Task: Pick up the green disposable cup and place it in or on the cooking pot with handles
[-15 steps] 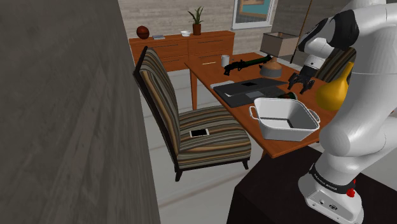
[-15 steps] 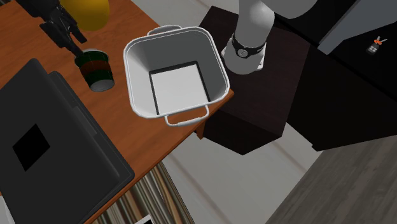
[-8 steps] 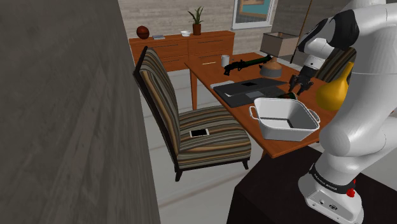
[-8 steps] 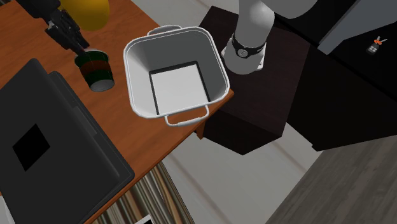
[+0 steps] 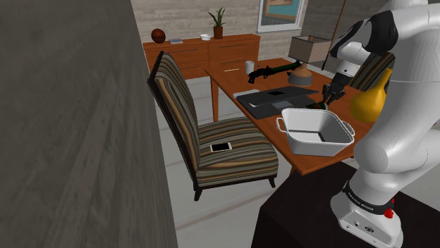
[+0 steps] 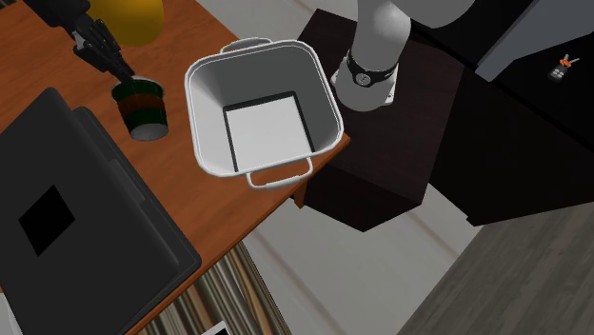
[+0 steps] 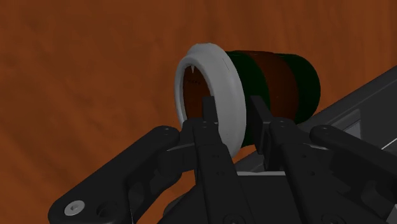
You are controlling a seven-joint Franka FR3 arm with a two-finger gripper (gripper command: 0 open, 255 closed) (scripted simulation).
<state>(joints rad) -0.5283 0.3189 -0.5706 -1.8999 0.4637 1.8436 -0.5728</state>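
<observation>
The green cup [image 6: 143, 109], with a dark red band and a white rim, lies on its side on the brown table [image 6: 57, 76] just beside the pot. My gripper [image 6: 122, 74] comes down on its rim from above. In the wrist view the gripper [image 7: 232, 108] has one finger inside the cup [image 7: 280, 79] and the other outside, clasping the rim wall between them. The grey square cooking pot [image 6: 198, 114] with two handles stands at the table's corner, with nothing inside. In the shoulder view the gripper [image 5: 327, 98] hangs just behind the pot [image 5: 310, 144].
A partly open black laptop [image 6: 67, 209] lies next to the cup. A yellow gourd [image 5: 370, 102] stands close behind the gripper. Farther back on the table are a long black object [image 5: 271, 70] and a white mug [image 5: 249, 67]. A striped chair [image 5: 211, 141] stands beside the table.
The fingers have gone from wide apart to closed on the cup's rim. The hand has barely shifted, and the cup and pot stay where they were.
</observation>
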